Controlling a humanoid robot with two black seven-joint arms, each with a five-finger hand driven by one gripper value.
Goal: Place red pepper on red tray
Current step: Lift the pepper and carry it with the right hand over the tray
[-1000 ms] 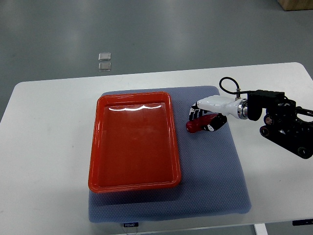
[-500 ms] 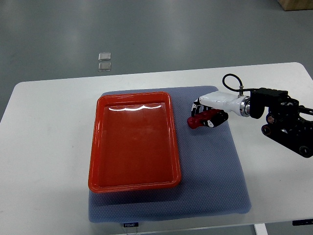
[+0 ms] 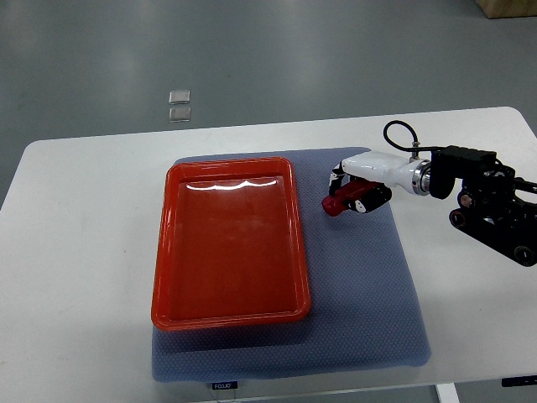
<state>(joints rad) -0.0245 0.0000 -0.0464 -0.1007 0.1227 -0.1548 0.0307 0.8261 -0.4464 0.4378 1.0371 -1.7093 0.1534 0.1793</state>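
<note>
Right hand, white shell with black finger parts, reaches in from the right edge over the mat. Fingers curled around the pepper, clamped on it. Pepper is red, short, its free end pointing left toward the tray; cannot tell whether it is lifted clear of the mat or resting on it.

Behind the hand: a metal wrist collar, then the black arm with round joints, lying over the bare white worktop. A black cable loops up from the wrist.

Tray: red, rectangular, raised rim, long side running away from the camera. Sits just left of the pepper, apart from it, a strip of mat showing between. Glare along the tray's far inner edge.

Mat: blue-grey, woven texture, under both tray and hand. A small label at its near edge, print too small to read. Tray covers the left half of the mat.

Worktop is white, rounded corners, matte. One leg visible at the lower right.

Room: grey smooth floor beyond the worktop, soft reflections. Two small pale squares on the floor near the far edge. A tan box corner at the top right.
</note>
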